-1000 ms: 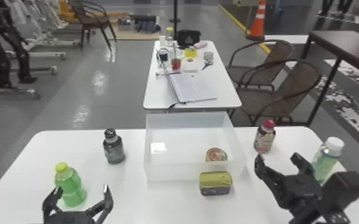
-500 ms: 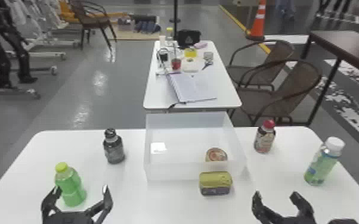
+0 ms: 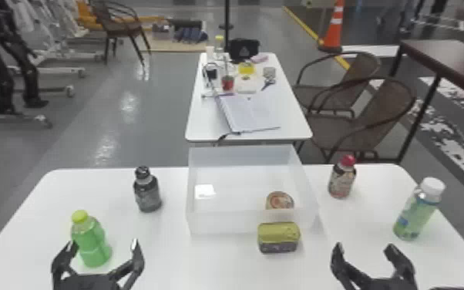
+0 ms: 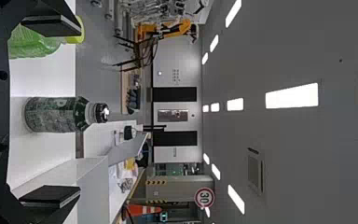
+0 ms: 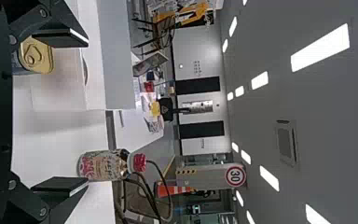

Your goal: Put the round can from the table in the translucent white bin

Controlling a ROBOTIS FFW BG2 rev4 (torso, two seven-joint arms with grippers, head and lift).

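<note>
Round can (image 3: 279, 199) is inside the translucent white bin (image 3: 219, 223), lying flat near the front right corner. Left gripper (image 3: 103, 247): jaws spread wide, near the green bottle (image 3: 93, 245). Right gripper (image 3: 363, 248): jaws also spread, over the near part of the white table (image 3: 173, 250). Rectangular can (image 3: 278, 238) sits just outside the bin's near wall. Red-capped bottle (image 3: 342, 180) stands right of the bin, dark bottle (image 3: 147, 194) left.

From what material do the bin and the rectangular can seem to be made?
The bin looks like smooth, semi-matte plastic, judging by its thin, cloudy-white walls. The rectangular can seems to be metal, with a glossy gold-coloured lid that carries a pull ring; whether steel or aluminium, I cannot tell.
</note>
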